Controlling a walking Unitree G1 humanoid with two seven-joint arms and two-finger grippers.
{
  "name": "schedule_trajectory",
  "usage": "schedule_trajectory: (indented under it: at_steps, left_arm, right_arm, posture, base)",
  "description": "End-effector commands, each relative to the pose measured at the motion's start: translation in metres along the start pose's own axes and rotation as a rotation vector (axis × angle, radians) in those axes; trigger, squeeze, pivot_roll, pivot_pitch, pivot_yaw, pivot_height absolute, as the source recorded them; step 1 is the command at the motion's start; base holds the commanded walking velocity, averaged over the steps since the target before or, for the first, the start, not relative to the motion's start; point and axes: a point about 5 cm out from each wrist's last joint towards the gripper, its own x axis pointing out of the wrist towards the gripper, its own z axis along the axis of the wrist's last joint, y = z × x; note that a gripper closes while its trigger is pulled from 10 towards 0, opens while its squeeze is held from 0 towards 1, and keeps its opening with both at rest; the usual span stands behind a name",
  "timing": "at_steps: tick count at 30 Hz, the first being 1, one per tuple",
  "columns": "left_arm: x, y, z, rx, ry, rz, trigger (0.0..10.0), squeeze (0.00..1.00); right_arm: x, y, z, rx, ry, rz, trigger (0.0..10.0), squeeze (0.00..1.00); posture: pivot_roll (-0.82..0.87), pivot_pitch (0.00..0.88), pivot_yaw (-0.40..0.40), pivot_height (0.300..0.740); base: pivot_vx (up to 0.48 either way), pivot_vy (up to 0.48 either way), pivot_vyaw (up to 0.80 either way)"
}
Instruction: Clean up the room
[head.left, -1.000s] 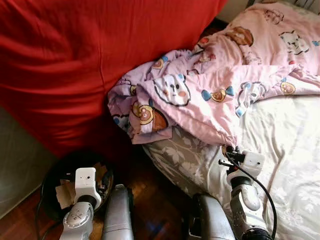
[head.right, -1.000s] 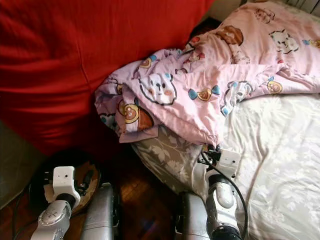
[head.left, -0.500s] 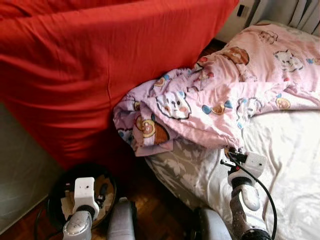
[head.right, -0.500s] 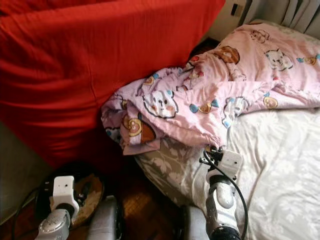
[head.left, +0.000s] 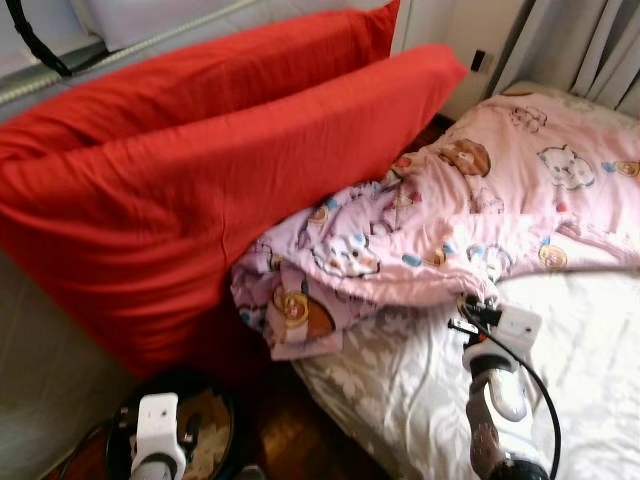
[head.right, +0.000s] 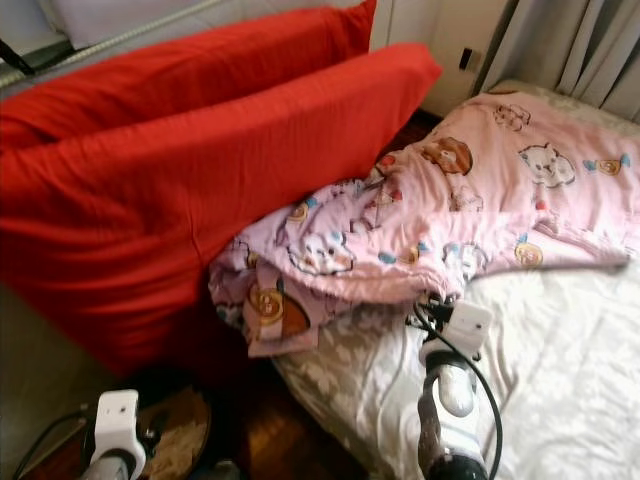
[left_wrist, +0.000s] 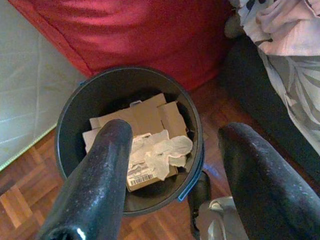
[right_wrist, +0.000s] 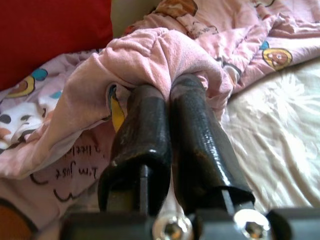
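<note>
Now my right gripper (right_wrist: 167, 87) pinches a fold of the pink cartoon-print quilt (head.left: 480, 215) on the white floral bed (head.left: 590, 350); my left gripper (left_wrist: 172, 150) hangs spread wide above the black paper-filled wastebasket (left_wrist: 75, 105).

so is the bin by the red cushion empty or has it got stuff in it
Not empty. The bin holds cardboard pieces and crumpled white paper, filling its lower part.

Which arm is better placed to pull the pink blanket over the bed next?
The right: its end effector is shut on the pink blanket. The left end effector is open above the bin.
</note>
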Motion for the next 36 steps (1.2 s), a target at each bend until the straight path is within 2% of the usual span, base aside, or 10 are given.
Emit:
schedule_trajectory:
  at_steps: [1,10,19,36]
  left_arm:
    - [-0.006,0.004,-0.016,0.003,0.058,0.015,10.0,0.00]
    - [-0.010,0.004,-0.027,-0.022,0.119,0.009,10.0,0.00]
    - [-0.011,0.004,-0.029,-0.049,0.118,0.010,10.0,0.00]
    - [-0.014,0.004,-0.034,-0.041,0.133,-0.003,10.0,0.00]
  right_arm:
    - [0.000,-0.004,0.004,-0.006,-0.017,-0.012,10.0,0.00]
    - [0.002,-0.003,0.003,-0.018,-0.008,-0.017,10.0,0.00]
    - [0.001,-0.005,0.003,-0.027,0.001,-0.040,10.0,0.00]
    - [0.001,-0.005,0.004,-0.032,-0.007,-0.059,10.0,0.00]
  posture:
    - [0.06,0.102,-0.012,0.740]
    - [0.06,0.124,-0.012,0.740]
    - [0.07,0.150,-0.010,0.740]
    - [0.07,0.169,-0.002,0.740]
  base:
    - [0.000,0.000,0.00]
    - [0.000,0.000,0.00]
    - [0.000,0.000,0.00]
    - [0.000,0.000,0.00]
